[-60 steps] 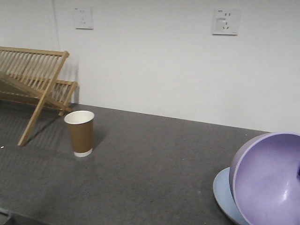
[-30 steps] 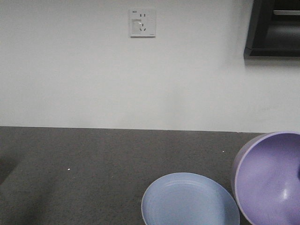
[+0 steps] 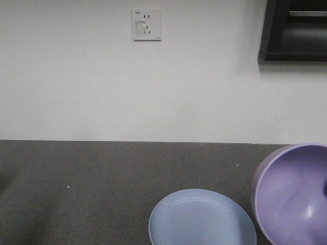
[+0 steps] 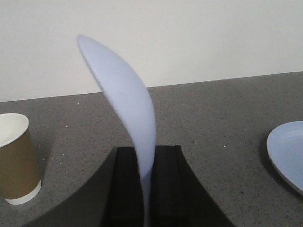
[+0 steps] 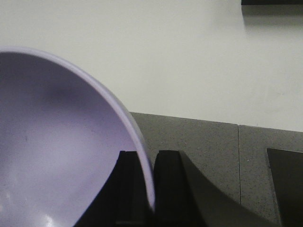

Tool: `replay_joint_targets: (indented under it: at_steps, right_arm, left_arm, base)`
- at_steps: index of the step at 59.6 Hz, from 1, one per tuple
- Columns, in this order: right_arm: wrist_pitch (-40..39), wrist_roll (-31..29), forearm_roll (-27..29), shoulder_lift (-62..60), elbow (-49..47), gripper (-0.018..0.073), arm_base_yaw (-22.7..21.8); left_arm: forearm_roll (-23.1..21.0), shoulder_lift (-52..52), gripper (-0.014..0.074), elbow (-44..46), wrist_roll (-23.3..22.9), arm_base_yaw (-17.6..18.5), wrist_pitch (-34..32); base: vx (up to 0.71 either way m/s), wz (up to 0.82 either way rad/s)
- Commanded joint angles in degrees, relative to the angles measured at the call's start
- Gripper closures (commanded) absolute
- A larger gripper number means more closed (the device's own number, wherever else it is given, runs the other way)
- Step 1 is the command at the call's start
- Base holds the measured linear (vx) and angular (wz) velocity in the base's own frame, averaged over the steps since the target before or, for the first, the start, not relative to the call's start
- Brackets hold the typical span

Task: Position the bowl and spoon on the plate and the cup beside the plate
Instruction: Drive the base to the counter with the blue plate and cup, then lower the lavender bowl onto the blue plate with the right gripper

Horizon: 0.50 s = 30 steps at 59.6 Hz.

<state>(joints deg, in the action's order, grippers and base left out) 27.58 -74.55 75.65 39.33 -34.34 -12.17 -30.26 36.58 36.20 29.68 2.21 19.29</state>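
Note:
My left gripper (image 4: 147,156) is shut on the handle of the pale blue spoon (image 4: 125,104), whose scoop sticks up above the dark counter. The brown paper cup (image 4: 16,158) stands upright at the left of the left wrist view. The pale blue plate (image 3: 202,219) lies flat on the counter at the bottom centre of the front view, and its edge (image 4: 286,153) shows at the right of the left wrist view. My right gripper (image 5: 147,163) is shut on the rim of the lavender bowl (image 5: 57,146), held tilted in the air just right of the plate (image 3: 294,194).
A white wall with a socket (image 3: 147,24) backs the dark grey counter (image 3: 92,184). A dark cabinet (image 3: 296,28) hangs at the upper right. A seam (image 5: 238,161) and a dark panel (image 5: 286,184) mark the counter on the right of the right wrist view.
The front view has swung right: the cup and wooden rack left the frame, and more of the plate came into view. The bowl keeps its place at the right edge, still held.

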Motion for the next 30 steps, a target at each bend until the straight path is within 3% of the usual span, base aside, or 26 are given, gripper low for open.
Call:
replay_joint_targets:
  at_steps: [1, 22, 30]
  right_arm:
    - [-0.9, 0.0, 2.7, 0.1, -1.8, 0.0571, -0.2]
    - [-0.9, 0.1, 2.8, 0.9, -1.8, 0.0571, -0.2]
    - [-0.9, 0.1, 5.4, 3.4, -1.8, 0.0571, -0.2]
  left_arm:
    - [-1.2, -0.2, 0.0596, 1.5, 0.1, 0.4, -4.4]
    - [-1.2, -0.2, 0.0596, 1.5, 0.1, 0.4, -4.4]
    - [-1.2, -0.2, 0.0596, 1.5, 0.1, 0.4, -4.8]
  base:
    - [0.0, 0.0]
    - [0.0, 0.0]
    - [0.0, 0.0]
